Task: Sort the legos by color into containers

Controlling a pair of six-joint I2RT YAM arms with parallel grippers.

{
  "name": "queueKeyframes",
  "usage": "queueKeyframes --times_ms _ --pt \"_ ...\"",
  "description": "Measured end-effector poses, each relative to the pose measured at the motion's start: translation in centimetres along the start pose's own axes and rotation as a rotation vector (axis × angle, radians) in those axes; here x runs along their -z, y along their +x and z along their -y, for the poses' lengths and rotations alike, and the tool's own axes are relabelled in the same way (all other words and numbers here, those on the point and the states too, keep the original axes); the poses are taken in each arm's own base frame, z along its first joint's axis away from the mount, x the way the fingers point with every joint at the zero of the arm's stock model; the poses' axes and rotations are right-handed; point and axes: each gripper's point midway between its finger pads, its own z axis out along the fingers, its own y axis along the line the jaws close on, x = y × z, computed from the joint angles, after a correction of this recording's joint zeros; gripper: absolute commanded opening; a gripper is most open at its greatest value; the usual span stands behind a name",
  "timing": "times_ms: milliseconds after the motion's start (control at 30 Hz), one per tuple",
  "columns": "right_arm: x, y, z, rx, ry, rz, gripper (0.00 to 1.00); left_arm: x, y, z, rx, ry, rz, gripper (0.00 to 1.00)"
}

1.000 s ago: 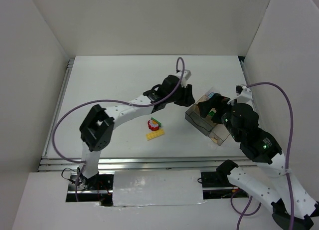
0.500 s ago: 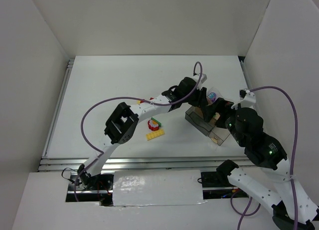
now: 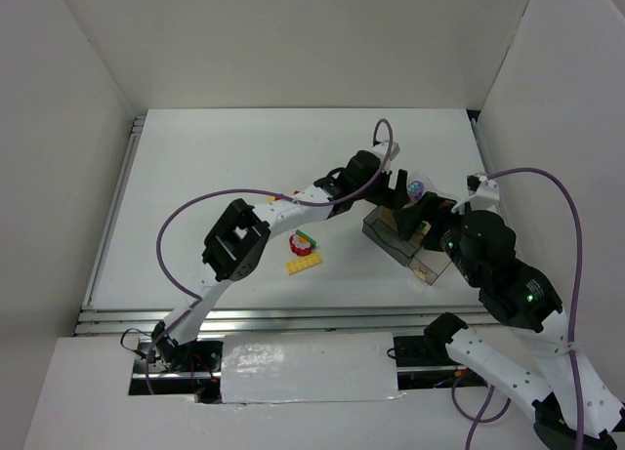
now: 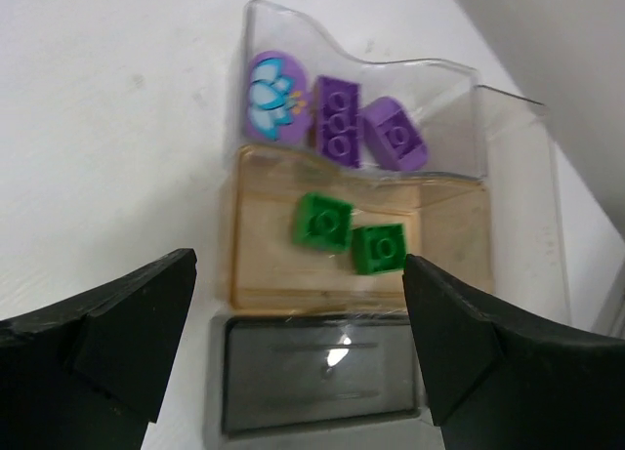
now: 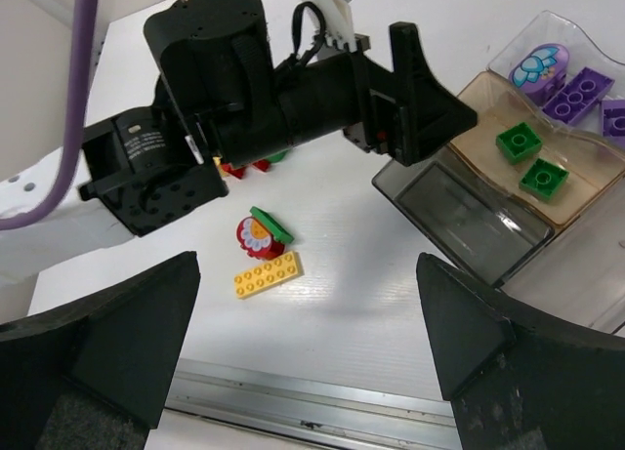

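Fingers of the left gripper (image 4: 298,274) spread wide and empty over the organizer box (image 4: 234,225); the right gripper (image 5: 308,274) gapes empty too. Seen from overhead, the box sits at 3 o'clock on the table (image 3: 195,177). Sorted so far, I judge: three purple pieces (image 4: 337,118) in one compartment, two green bricks (image 4: 322,221) in the amber one; the smoky compartment (image 4: 322,362) is bare. Left to sort, at 9 o'clock of the box: the yellow plate (image 5: 267,273), a red round piece (image 5: 256,235), and red bricks (image 5: 239,167) half hidden under the left arm (image 5: 244,89), which crowds the right's reach.

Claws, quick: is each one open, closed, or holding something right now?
Left claw: open, holding nothing, at the organizer box.
Right claw: open, holding nothing.
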Motion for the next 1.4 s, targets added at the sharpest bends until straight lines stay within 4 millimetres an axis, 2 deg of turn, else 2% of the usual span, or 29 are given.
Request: queueKeyframes --times_ms 67,133,200,367,467,533,600,700,833,1133,1400 --pt "0.0 0.1 -0.2 0.009 -0.01 -0.006 0.99 1.1 0.2 -1.5 0.005 -0.064 -0.008 1.0" --pt "-0.3 0.4 -0.5 0.017 -0.023 -0.023 0.99 3.1 -0.3 -3.7 0.011 -0.165 -0.008 1.0" --pt "-1.0 0.9 -0.9 0.026 -0.028 -0.049 0.99 6.4 -1.1 -6.3 0.023 -0.281 -0.008 0.99" --pt "-4.1 3.9 -1.5 0.046 -0.029 -0.151 0.99 16.7 -5.4 -12.9 0.078 -0.499 0.074 0.99" --pt "-5.5 5.7 -1.8 0.059 -0.032 -0.22 0.99 20.0 -6.6 -16.9 0.079 -0.552 0.092 0.97" --pt "-6.2 6.3 -2.3 0.059 -0.049 -0.242 0.98 20.2 -5.6 -18.9 0.053 -0.561 0.052 0.96" --pt "-6.6 6.8 -2.6 0.059 -0.062 -0.259 0.98 19.4 -3.7 -19.8 0.022 -0.552 -0.014 0.96" --pt "-6.8 7.6 -2.6 0.06 -0.071 -0.279 0.99 17.5 -0.2 -20.1 -0.026 -0.515 -0.128 0.94" --pt "-6.9 7.9 -2.8 0.059 -0.084 -0.287 0.98 16.2 2.9 -20.2 -0.045 -0.489 -0.227 0.9" --pt "-6.9 7.9 -3.4 0.055 -0.111 -0.291 0.98 15.6 4.7 -21.1 -0.034 -0.508 -0.276 0.84" --pt "-6.8 8.1 -3.6 0.055 -0.124 -0.299 0.98 14.2 7.0 -22.0 -0.02 -0.501 -0.325 0.78"
